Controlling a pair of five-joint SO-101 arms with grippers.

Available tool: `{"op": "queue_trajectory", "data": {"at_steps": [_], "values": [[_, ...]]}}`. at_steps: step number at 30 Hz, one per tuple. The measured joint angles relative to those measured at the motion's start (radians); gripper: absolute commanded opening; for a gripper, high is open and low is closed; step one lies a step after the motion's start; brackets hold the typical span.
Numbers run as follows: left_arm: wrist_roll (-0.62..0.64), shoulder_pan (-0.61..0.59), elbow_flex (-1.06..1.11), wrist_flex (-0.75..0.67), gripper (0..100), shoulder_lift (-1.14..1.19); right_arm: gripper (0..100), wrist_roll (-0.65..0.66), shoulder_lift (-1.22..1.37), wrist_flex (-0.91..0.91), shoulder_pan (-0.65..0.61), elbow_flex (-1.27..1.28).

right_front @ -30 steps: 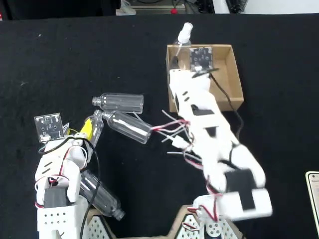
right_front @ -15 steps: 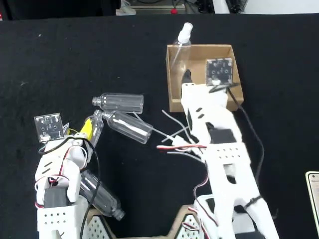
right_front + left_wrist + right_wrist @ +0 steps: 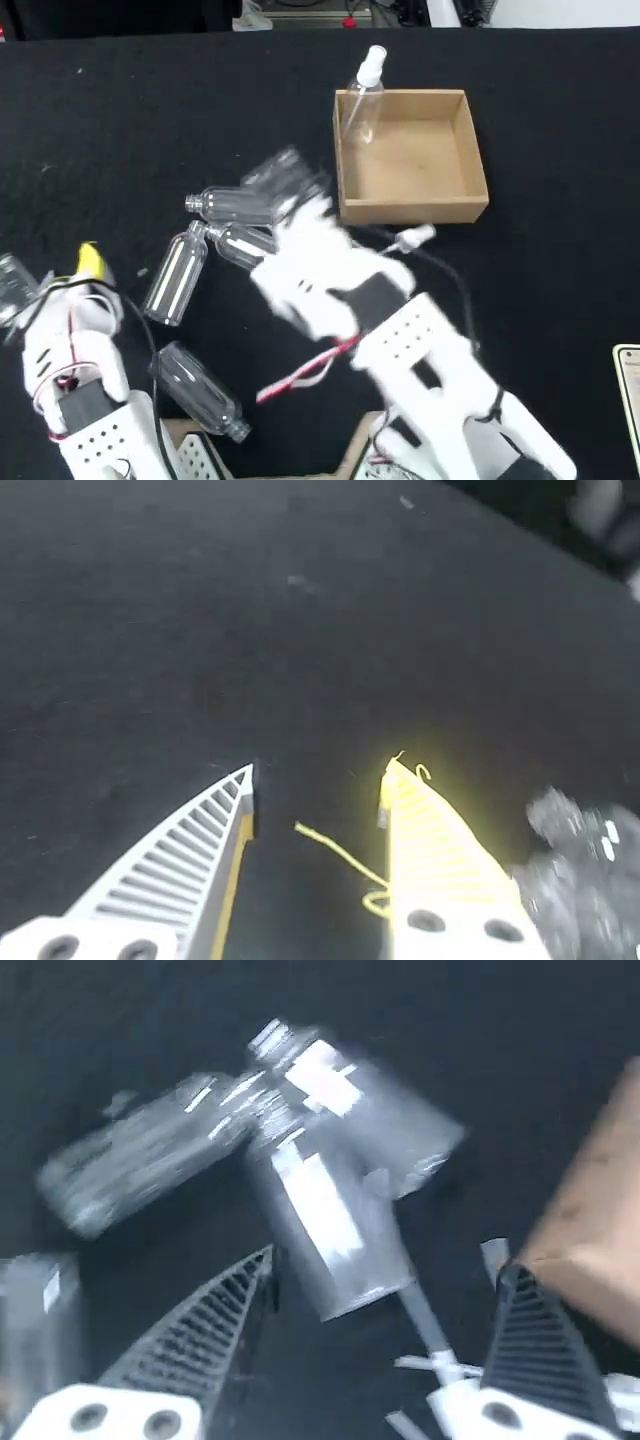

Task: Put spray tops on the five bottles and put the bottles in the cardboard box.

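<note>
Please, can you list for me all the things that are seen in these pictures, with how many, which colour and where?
Table: one, black, under everything.
Cardboard box: one, brown, open, on the far side of the table, right of the middle.
Bottle with spray top: one, clear with a white top, upright in the box's far left corner.
Bottles without tops: four, clear, lying on the table left of the box.
Loose spray top: one clearly seen, white, on the table just before the box's near wall.
Card: one, pale, at the table's right edge.
Left gripper: one, white and yellow, open, over bare table at the near left.
Right gripper: one, open, above the lying bottles.
</note>
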Motion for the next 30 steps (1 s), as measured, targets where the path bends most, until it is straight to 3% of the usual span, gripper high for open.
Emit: {"op": "queue_trajectory", "data": {"at_steps": [4, 9, 15, 20, 30], "values": [[0.066, -0.083, 0.0, -0.046, 20, 0.0, 32.2, -0.006, 0.0, 0.0, -0.12, 0.06], [0.11, -0.16, 0.0, -0.06, 20, 0.0, 32.2, -0.147, 0.0, -0.005, -0.249, 0.104], [0.115, -0.212, 0.0, -0.075, 20, 0.0, 32.2, -0.304, 0.0, -0.199, -0.43, 0.273], [0.115, -0.219, 0.0, -0.091, 20, 0.0, 32.2, -0.353, 0.0, -0.365, -0.47, 0.359], [0.115, -0.219, 0.0, -0.094, 20, 0.0, 32.2, -0.358, 0.0, -0.385, -0.562, 0.359]]}}
